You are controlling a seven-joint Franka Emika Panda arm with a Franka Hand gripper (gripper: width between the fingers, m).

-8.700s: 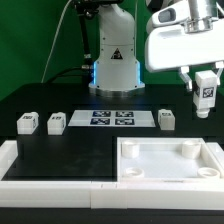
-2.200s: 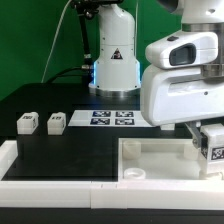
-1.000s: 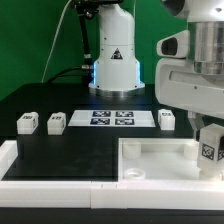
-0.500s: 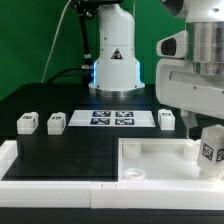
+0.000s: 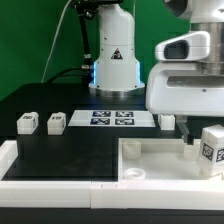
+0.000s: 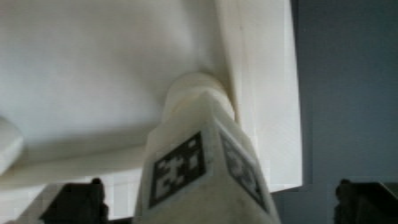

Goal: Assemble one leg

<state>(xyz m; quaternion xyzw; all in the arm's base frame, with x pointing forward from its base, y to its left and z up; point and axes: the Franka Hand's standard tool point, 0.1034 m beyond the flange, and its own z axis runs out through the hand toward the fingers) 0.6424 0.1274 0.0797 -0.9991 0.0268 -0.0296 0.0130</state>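
The leg [image 5: 212, 147] stands upright on the white tabletop [image 5: 150, 165], at its edge on the exterior view's right, between the claw's [image 6: 222, 200] 2 dark fingertips [image 6: 79, 197]. The claw is spread wide, with a gap on each side, gripping nothing. 3 spare legs [image 5: 56, 122] and the marker board [image 5: 112, 118] lie beyond the tabletop on the black bench [image 5: 70, 150]. A green backdrop [image 5: 30, 40] stands behind.

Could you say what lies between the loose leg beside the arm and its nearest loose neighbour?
The marker board lies between the leg by the arm and its neighbour leg, in the exterior view.
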